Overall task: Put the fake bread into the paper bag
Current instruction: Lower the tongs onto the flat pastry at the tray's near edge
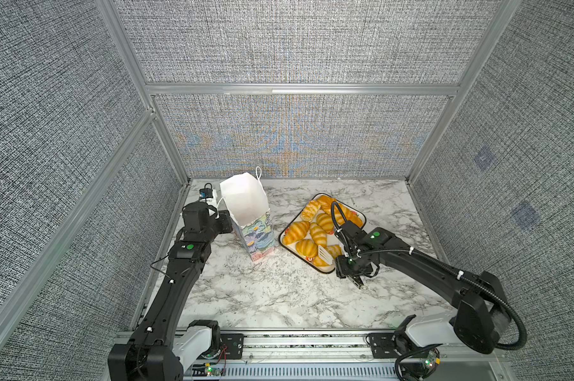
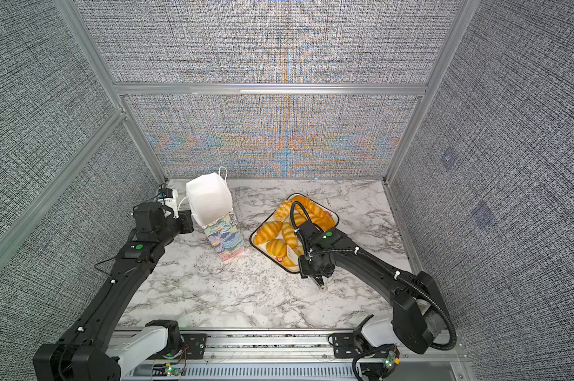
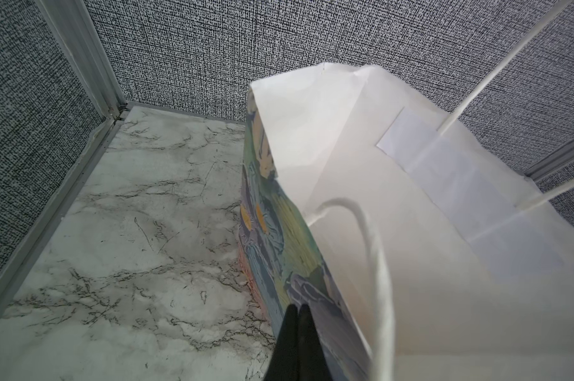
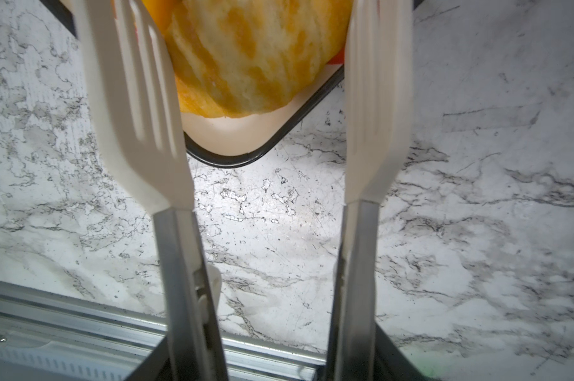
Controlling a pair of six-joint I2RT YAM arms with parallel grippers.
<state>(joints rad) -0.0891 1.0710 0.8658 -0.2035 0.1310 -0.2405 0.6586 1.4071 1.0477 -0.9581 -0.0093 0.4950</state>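
On tray (image 4: pixel 233 161), all visible fake bread (image 1: pixel 299 230) sits unbagged; 0 pcs seen in paper bag (image 1: pixel 246 204); L gripper (image 3: pixel 297 316) shut beside bag's outer wall; R gripper (image 1: pixel 348 268) clamps tongs (image 4: pixel 137 115), blades spread astride 1 croissant (image 4: pixel 252 56); grasp pending.

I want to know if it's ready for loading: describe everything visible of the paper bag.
The paper bag stands on its base on the marble table, left of the tray and apart from it. Tall, narrow, white inside, blue-green-pink painted flowers outside, white cord handles. Its mouth gapes open; nothing shows inside, but the bottom is hidden. The shut left gripper is outside, beside its wall near the rim.
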